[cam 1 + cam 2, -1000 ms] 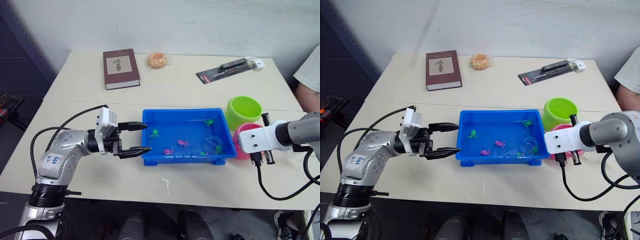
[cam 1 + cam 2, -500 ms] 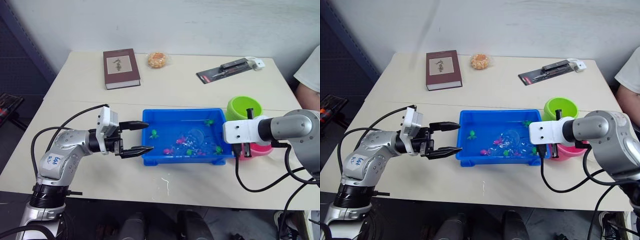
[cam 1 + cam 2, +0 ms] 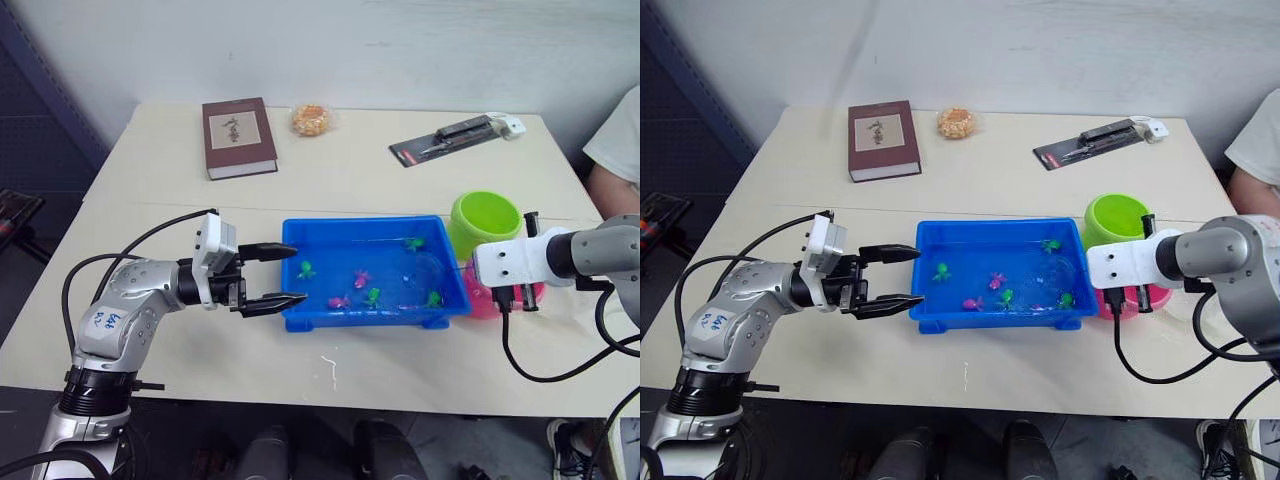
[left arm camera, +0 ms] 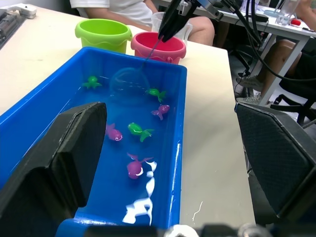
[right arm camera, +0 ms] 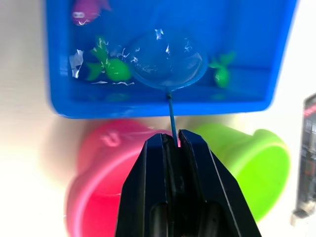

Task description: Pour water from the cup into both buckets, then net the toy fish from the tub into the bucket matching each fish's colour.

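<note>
Netting under way, hoop dipped in the tub

Left gripper point(image 3: 272, 275) waits spread beside the blue tub point(image 3: 300, 316); right gripper point(image 5: 171, 141) pinches the net point(image 5: 168, 64) handle over the pink bucket point(image 5: 101, 173). Hoop sits among fish point(image 4: 138, 130) of both colours, so a wrong-coloured catch is the risk. Book point(image 3: 239, 137) title unreadable.

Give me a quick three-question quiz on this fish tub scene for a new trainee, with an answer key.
1. True or false: the right gripper is shut on the net.
2. Which bucket stands nearer the robot: A) green bucket, B) pink bucket?
3. Fill in: the left gripper is ____ beside the tub.

Key: 1 true; 2 B; 3 open.
</note>
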{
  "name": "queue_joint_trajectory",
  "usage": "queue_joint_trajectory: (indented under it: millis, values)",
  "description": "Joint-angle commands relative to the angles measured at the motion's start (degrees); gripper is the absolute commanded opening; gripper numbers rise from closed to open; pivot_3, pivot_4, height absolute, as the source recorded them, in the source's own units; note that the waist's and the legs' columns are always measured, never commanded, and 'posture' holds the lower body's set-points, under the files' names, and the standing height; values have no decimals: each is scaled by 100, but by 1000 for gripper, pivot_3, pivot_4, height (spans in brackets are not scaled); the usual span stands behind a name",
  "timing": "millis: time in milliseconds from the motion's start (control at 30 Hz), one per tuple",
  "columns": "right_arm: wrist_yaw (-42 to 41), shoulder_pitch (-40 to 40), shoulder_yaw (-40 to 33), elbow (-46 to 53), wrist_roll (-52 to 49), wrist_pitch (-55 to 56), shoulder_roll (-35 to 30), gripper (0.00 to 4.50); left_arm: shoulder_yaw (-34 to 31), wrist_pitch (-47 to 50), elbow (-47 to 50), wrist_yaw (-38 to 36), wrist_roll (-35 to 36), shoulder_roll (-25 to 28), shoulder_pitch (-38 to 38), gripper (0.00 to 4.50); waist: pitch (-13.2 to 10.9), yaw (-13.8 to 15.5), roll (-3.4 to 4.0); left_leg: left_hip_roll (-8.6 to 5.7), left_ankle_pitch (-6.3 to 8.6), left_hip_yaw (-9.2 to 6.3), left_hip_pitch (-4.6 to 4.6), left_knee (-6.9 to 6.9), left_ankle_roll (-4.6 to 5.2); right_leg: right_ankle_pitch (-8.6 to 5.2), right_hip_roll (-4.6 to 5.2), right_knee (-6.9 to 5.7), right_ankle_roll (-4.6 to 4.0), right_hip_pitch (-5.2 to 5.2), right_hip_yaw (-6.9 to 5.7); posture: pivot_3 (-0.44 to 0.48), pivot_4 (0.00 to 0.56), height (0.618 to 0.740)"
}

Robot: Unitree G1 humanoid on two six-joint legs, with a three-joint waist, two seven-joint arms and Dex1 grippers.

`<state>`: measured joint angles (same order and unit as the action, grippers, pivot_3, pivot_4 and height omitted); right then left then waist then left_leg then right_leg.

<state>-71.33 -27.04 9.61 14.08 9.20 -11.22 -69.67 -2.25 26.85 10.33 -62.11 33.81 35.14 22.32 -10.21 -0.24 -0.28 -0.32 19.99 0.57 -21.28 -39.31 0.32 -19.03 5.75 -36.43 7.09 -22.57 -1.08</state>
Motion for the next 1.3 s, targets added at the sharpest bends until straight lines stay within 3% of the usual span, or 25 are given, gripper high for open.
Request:
queue_joint_trajectory:
  millis: [33,400,833,1300]
  values:
    - [-292,20,-55,232,-75,23,-144,0,-133,5,147,-25,130,67,75,4439,0,3,0,0,0,-1,0,0,0,0,0,0,0,0,0,0,150,738]
    - [-664,-102,63,103,-74,118,-16,0,-153,66,219,-25,162,113,30,4439,0,4,0,-1,0,-1,0,0,0,0,4,1,0,0,0,0,150,738]
    - [-254,-272,152,145,-163,-527,890,0,-180,45,161,-163,152,328,-19,4439,0,4,0,-1,0,-3,0,0,-1,0,4,1,0,1,-2,0,150,738]
    - [-856,-669,-349,488,-1547,-2776,580,0,-303,-52,4,-318,105,547,-113,4439,-1,10,1,-2,0,-5,-2,0,1,0,22,4,0,1,-4,0,150,738]
